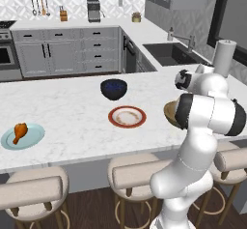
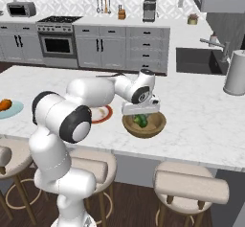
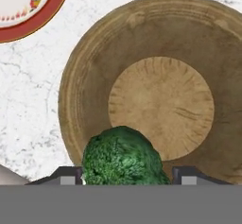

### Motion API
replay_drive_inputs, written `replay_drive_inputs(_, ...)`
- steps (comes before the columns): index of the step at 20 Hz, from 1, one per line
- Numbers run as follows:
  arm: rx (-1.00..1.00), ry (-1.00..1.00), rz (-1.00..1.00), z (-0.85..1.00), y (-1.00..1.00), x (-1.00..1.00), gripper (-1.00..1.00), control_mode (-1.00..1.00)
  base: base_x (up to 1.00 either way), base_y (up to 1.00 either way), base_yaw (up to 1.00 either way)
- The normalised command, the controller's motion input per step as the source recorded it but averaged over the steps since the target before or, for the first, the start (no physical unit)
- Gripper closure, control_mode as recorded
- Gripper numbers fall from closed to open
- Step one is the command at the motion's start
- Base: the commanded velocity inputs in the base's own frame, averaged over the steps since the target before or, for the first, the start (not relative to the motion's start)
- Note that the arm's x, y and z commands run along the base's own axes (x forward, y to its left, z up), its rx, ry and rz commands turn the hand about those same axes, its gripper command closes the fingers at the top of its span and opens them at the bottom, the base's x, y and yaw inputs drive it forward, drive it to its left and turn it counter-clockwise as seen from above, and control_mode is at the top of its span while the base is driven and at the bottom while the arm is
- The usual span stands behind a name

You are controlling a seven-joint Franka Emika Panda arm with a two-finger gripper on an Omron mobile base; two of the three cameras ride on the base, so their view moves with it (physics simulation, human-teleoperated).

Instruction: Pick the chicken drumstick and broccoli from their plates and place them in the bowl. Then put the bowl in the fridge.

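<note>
**Operator:** Closest to the base, I see three padded stools (image 1: 36,190) tucked under the island counter (image 2: 201,111). My arm rises past them, bends at the elbow and reaches forward over the counter edge, wrist turned so the hand faces straight down.

**Colleague:** And the hand?

**Operator:** My gripper (image 2: 140,110) hangs right over the wooden bowl (image 2: 155,125). In the hand view the broccoli (image 3: 124,158) sits between the two fingertips (image 3: 186,175), jaws spread about as wide as the floret. I cannot tell whether they press on it or it is already loose. It is partly above the bowl's inner wall, partly above the lighter centre disc.

**Colleague:** Other task items?

**Operator:** Just beside the bowl, toward my left, lies the white plate with the red rim (image 1: 127,116). Well apart, far to the left near the counter's front edge, the chicken drumstick (image 1: 20,131) rests on the light blue plate (image 1: 34,137).

**Colleague:** Farther back?

**Operator:** Behind the red-rimmed plate stands a dark glossy bowl (image 1: 114,88). To the right, a paper towel roll (image 2: 235,73) stands on the counter near a sink (image 1: 169,52) with its faucet. Across the room run grey cabinets (image 2: 112,51), an oven (image 2: 57,45), a coffee machine (image 2: 150,9) and a wall shelf.
</note>
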Motion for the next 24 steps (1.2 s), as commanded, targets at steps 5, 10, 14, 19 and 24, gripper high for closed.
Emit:
replay_drive_inputs(5,0.0,0.0,0.04,-0.07,0.0,0.16,-1.0,-1.0,0.0,0.0,0.0)
replay_drive_inputs(10,0.0,-0.02,0.02,0.0,-0.01,0.02,-1.0,-1.0,0.0,0.0,0.0)
replay_drive_inputs(14,0.0,-0.01,0.0,0.08,0.0,0.03,-1.0,-1.0,0.0,0.0,0.0)
replay_drive_inputs(19,-0.05,-0.12,-0.03,0.74,0.42,-0.24,-1.0,-1.0,0.0,0.0,0.0)
replay_drive_inputs(24,-0.03,-0.07,-0.11,0.81,1.0,-0.14,-1.0,-1.0,0.0,0.0,0.0)
